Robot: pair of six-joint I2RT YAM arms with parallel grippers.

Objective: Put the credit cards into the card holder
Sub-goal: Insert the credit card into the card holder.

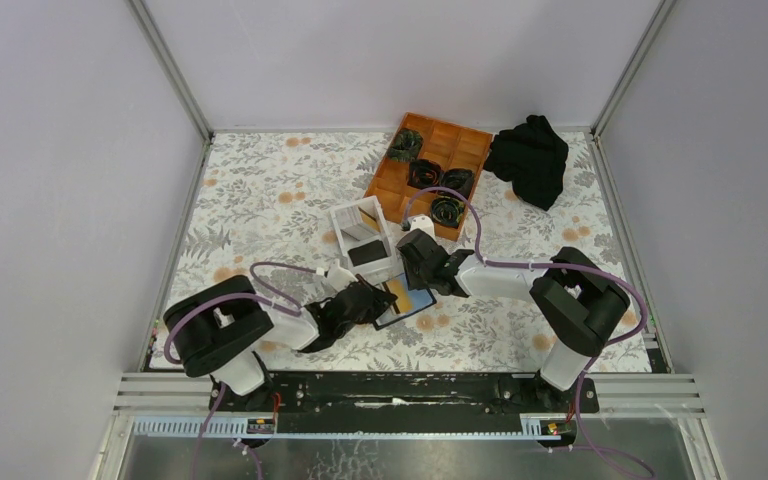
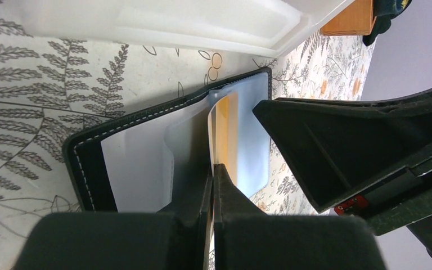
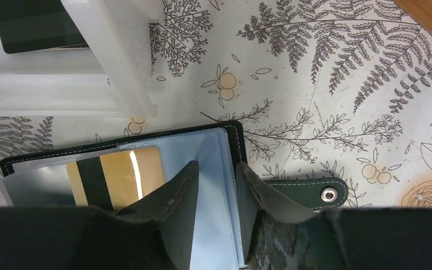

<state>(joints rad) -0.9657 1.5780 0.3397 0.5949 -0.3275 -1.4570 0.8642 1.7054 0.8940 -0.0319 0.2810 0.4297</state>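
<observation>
The card holder (image 1: 407,301) lies spread open on the table (image 1: 260,190) beside the white box (image 1: 358,236). Its clear sleeves are straddled — not clasped — by the half-spread right gripper (image 3: 216,169), likely to keep them parted. An orange-tan card (image 3: 118,175) is apparently pinched in the fully closed left gripper (image 2: 214,169) for sliding in.
</observation>
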